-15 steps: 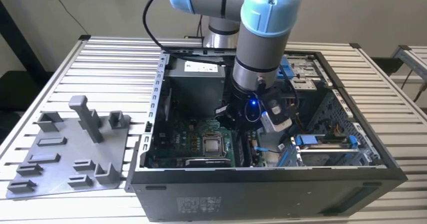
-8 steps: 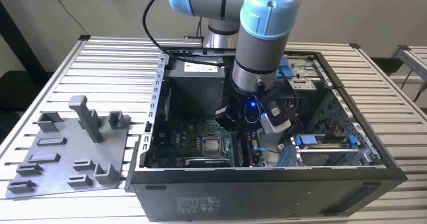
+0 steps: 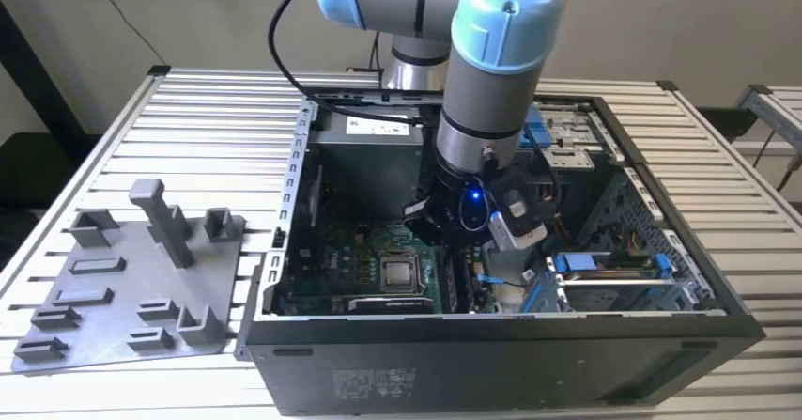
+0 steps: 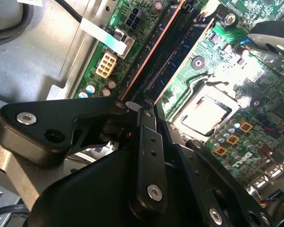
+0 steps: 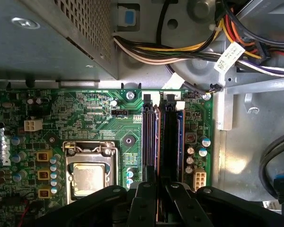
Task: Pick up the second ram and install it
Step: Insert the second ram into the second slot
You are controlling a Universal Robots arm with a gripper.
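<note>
- Dark and thin, the second ram [image 5: 160, 142] stands edge-on over the memory slots [image 5: 173, 137] of the green motherboard [image 5: 85, 113], its near end running in between the gripper's fingers; in the second wrist view you see the same stick [image 4: 154, 52] lying along the slots.
- You have the gripper [image 5: 158, 191] closed on the stick's end, with its fingertips [image 5: 146, 189] on either side of the stick, so the pick-up part looks done.
- You cannot tell from these views whether the stick is pressed fully home; the white latch [image 5: 180, 105] at the far end of the slots gives no clear sign, so treat the seating as unfinished.
- Beside the slots you see the processor socket [image 5: 87, 172], with a small white power connector [image 5: 199, 178] on the slots' other side.
- Beyond the board you have the perforated metal box [image 5: 61, 38] and a bundle of coloured cables [image 5: 180, 47].
- From the exterior view, your arm [image 3: 495, 91] reaches down into the open computer case [image 3: 501, 345], which lies on the slatted table [image 3: 201, 119].
- Towards the exterior view's left sits the grey tray [image 3: 113, 298], right beside the case.
</note>
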